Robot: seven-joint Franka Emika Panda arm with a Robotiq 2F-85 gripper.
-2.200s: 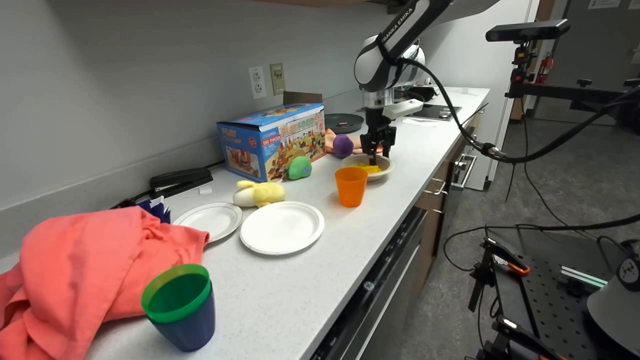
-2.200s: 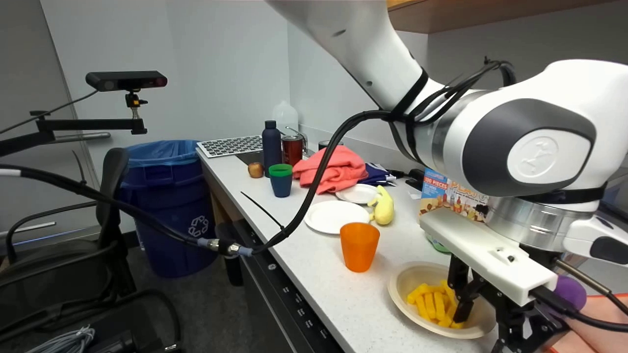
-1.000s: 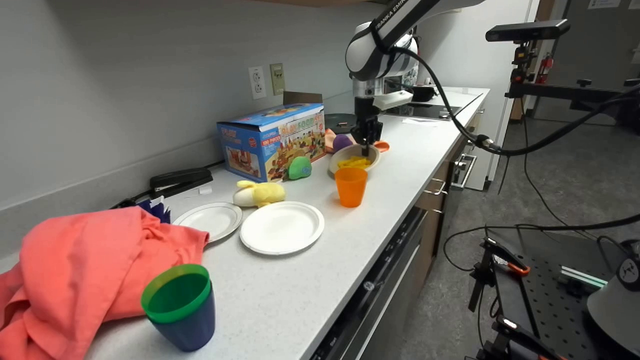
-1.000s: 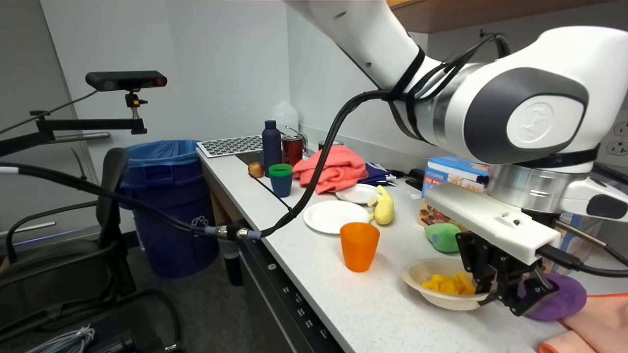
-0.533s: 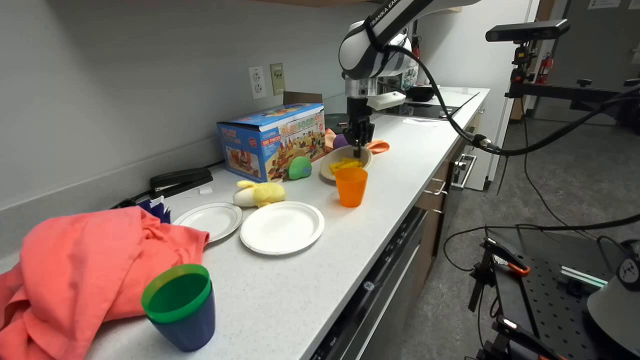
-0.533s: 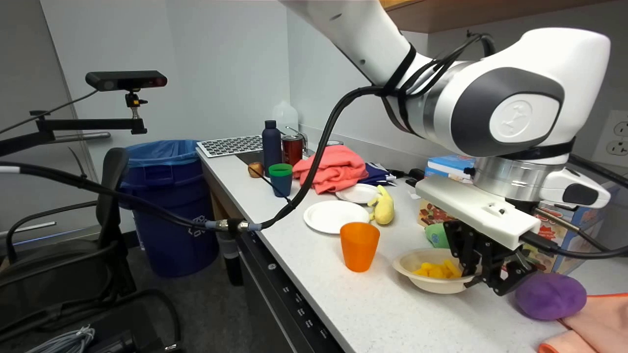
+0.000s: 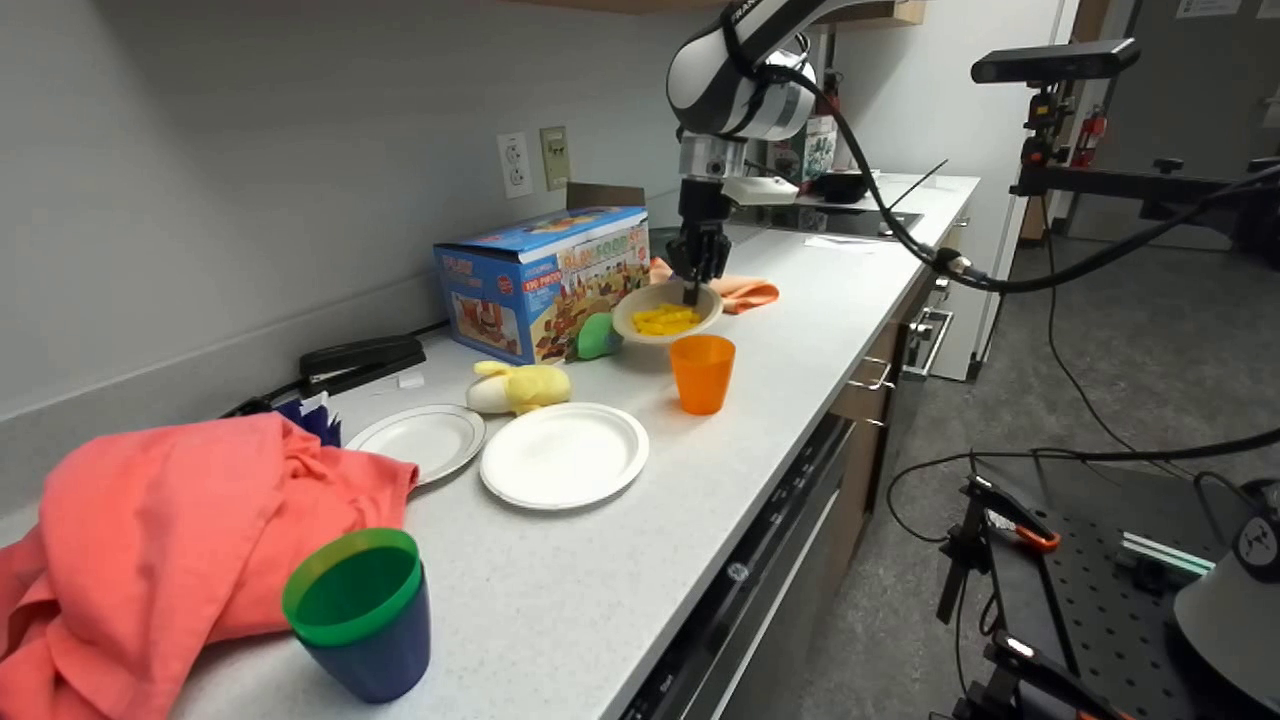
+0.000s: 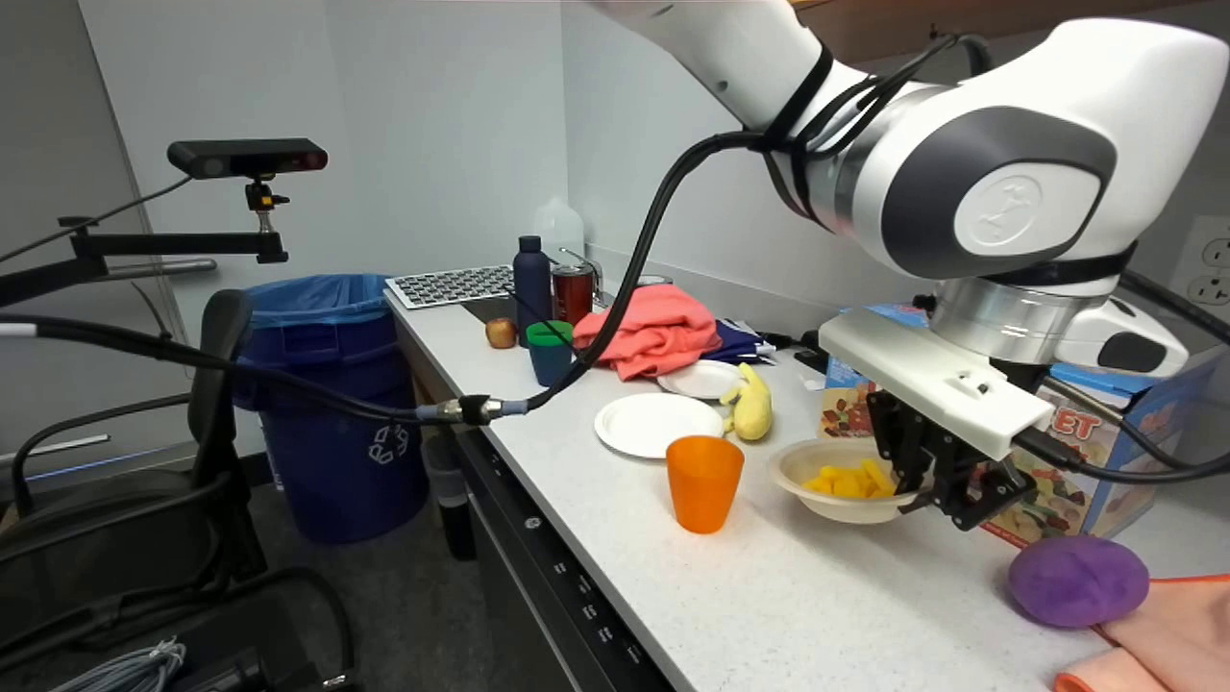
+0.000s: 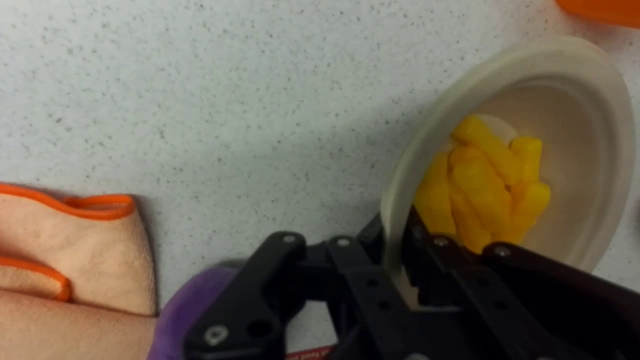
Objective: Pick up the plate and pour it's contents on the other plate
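The gripper [image 9: 393,235] pinches the rim of the bowl [image 9: 582,125] at the lower middle of the wrist view, one finger inside the wall and one outside. The bowl takes up the right of that frame, tilted, with the yellow pieces [image 9: 480,190] heaped toward the held edge. It looks clear of the counter [image 7: 500,600], so I judge the step in hand to be the carry, with the pour not yet done. The plate [image 7: 564,456] lies bare, just below and left of the middle in an exterior view; the bowl is above it and further right.

The hold seems the weak point: a single pinch on a thin rim (well off to one side of the load) could let the bowl swivel or sag, and a quick move would then spill pieces onto the counter. A low carry could clip the cup [image 7: 702,374], which stands close to the likely path. The green toy [image 7: 597,337] may also catch the bowl; I cannot tell whether they touch. At the plate, tipping too fast could scatter pieces past its shallow edge, toward the yellow toy [image 7: 522,387].
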